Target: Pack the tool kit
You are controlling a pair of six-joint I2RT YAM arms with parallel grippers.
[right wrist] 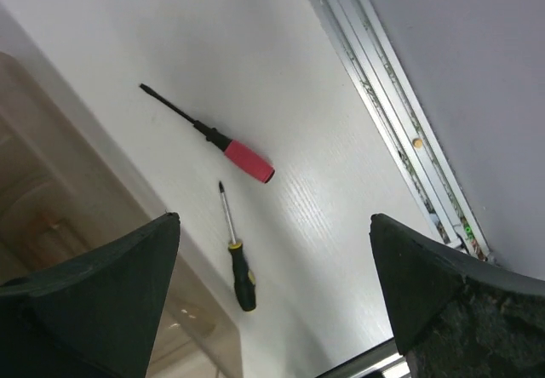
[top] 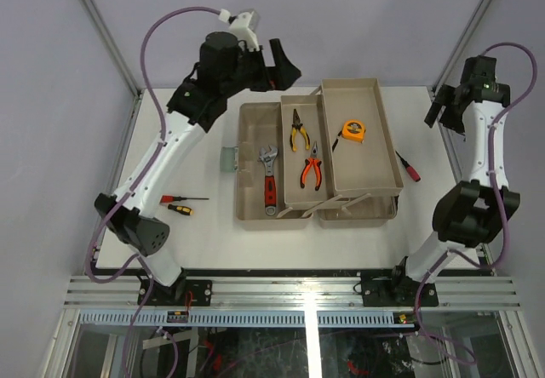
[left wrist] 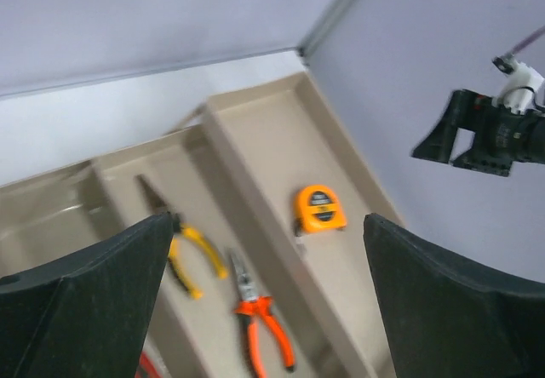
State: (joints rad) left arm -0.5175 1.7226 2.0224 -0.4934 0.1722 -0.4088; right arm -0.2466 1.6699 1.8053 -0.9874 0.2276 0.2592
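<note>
The beige toolbox (top: 249,161) lies open mid-table with its trays folded out to the right. A red-handled wrench (top: 268,178) rests in the base. Yellow pliers (top: 298,129) (left wrist: 194,257) and orange pliers (top: 312,167) (left wrist: 262,325) lie in the middle tray. An orange tape measure (top: 352,131) (left wrist: 319,208) sits in the right tray (left wrist: 264,140). My left gripper (top: 283,65) (left wrist: 269,225) hangs open and empty above the box's far edge. My right gripper (top: 438,110) (right wrist: 274,218) is open over a red-handled screwdriver (top: 408,166) (right wrist: 230,151) and a black-and-yellow screwdriver (right wrist: 237,259) on the table.
Two small screwdrivers (top: 183,199) (top: 179,210) lie on the table left of the box. A metal latch (top: 228,158) sticks out of the box's left side. Frame rails (right wrist: 400,140) border the table on the right. The right arm's gripper (left wrist: 485,131) shows in the left wrist view.
</note>
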